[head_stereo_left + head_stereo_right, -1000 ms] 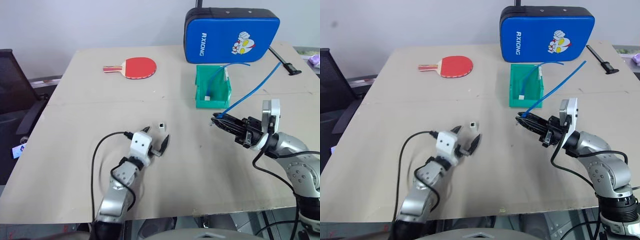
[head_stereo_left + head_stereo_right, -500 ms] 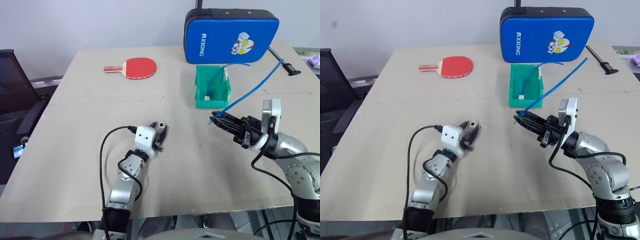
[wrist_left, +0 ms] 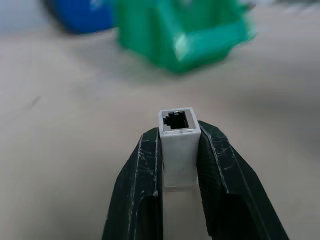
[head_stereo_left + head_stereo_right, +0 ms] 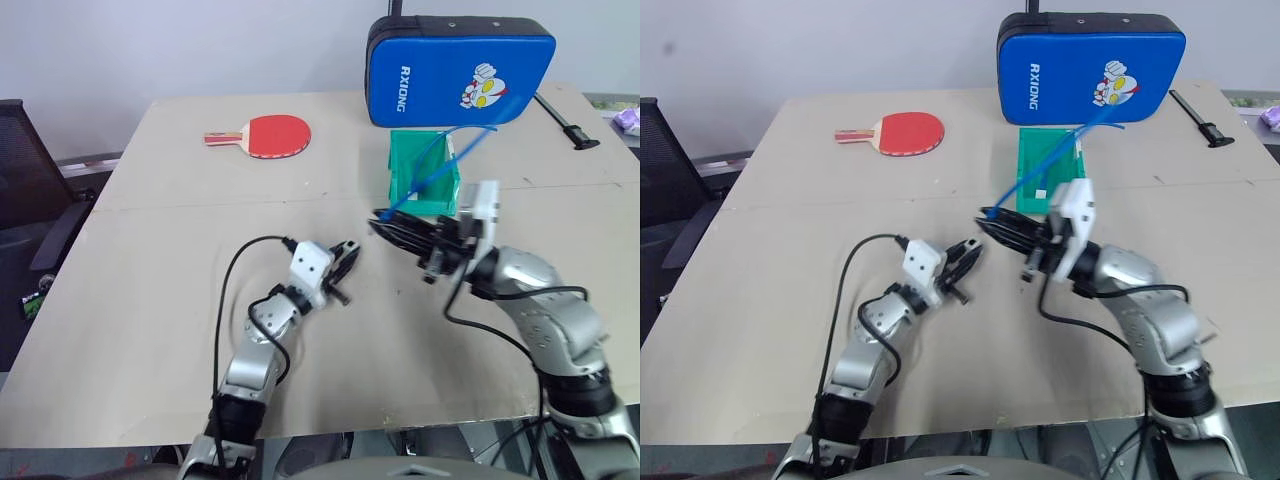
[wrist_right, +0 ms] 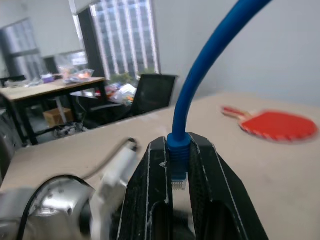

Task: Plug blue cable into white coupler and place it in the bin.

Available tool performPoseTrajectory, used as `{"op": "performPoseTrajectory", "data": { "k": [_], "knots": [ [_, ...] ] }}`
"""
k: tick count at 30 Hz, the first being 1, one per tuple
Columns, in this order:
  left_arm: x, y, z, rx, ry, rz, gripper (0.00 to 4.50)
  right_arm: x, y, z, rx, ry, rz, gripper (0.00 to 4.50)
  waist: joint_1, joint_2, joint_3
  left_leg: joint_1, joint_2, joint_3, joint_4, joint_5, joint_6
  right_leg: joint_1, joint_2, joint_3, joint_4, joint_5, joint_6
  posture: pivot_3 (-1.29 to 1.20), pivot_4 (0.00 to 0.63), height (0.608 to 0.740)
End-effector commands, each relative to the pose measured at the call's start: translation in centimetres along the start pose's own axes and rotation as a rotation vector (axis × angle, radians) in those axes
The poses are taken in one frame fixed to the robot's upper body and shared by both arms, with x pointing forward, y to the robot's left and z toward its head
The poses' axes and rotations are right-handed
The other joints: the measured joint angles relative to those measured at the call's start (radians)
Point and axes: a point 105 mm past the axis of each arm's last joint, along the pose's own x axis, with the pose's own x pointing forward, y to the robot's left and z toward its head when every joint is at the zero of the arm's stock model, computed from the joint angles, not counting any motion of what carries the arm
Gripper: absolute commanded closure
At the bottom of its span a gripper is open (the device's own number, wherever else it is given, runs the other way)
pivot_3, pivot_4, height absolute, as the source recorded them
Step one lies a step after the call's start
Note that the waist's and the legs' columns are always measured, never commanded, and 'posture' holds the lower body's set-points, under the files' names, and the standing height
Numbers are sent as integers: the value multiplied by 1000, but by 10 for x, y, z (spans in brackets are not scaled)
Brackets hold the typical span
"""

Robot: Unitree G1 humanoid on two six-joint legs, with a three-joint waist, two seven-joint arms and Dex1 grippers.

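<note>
My left gripper (image 4: 345, 260) hovers just above the table's middle, shut on the white coupler (image 3: 178, 145), whose dark socket faces away from the wrist. My right gripper (image 4: 383, 221) is close to its right, pointing left at it, shut on the blue cable (image 4: 430, 172) just behind the clear plug (image 5: 178, 182). The cable arcs up and back over the green bin (image 4: 404, 182), which stands behind both grippers. A small gap separates the plug from the coupler.
A blue RXIONG case (image 4: 460, 68) stands behind the bin. A red paddle (image 4: 270, 134) lies at the table's far left, and a black tool (image 4: 568, 122) lies at the far right. A black chair (image 4: 20, 170) stands beside the table's left edge.
My left gripper closed on the white coupler, lifted it off the table and carried it right. My right gripper swung left with the blue cable, ending close to the left one.
</note>
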Motion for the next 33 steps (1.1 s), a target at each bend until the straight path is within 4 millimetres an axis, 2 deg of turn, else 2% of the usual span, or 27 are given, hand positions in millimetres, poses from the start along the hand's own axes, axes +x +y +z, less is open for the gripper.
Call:
{"op": "performPoseTrajectory", "data": {
  "k": [1, 9, 16, 23, 33],
  "knots": [
    [9, -9, 30, 37, -106, -72, 4097, 7, -12, -3, -96, 3, -84, 4500, -2, 0, 0, 0, 0, 0, 0, 0, 0, 0, 0, 0, 0, 0, 0, 0, 150, 740],
    [15, -17, 52, 76, -178, -95, 4097, 9, -24, -5, -189, -2, -152, 4500, -35, 0, 0, 0, 0, 0, 1, 0, 0, -2, 1, 0, -2, 0, 0, 0, 150, 740],
    [9, -15, 42, 81, -149, -71, 4097, 5, -26, -8, -187, 6, -156, 4500, -46, 0, 0, 0, 0, 0, 1, 0, 0, -3, 1, 0, 0, 0, 0, 0, 150, 740],
    [10, -8, 35, 84, -114, -23, 4097, 2, -21, 0, -161, -38, -140, 4500, -46, 0, 0, 0, 0, 0, 1, 0, 0, -3, 1, 0, 0, 0, 0, 0, 150, 740],
    [12, -12, 38, 119, -121, -42, 4097, -9, -20, -19, -135, 45, -174, 4500, -46, 0, 0, 0, 0, 0, 1, 0, 0, -4, 1, 0, 1, 0, 0, 0, 150, 740]
  ]
}}
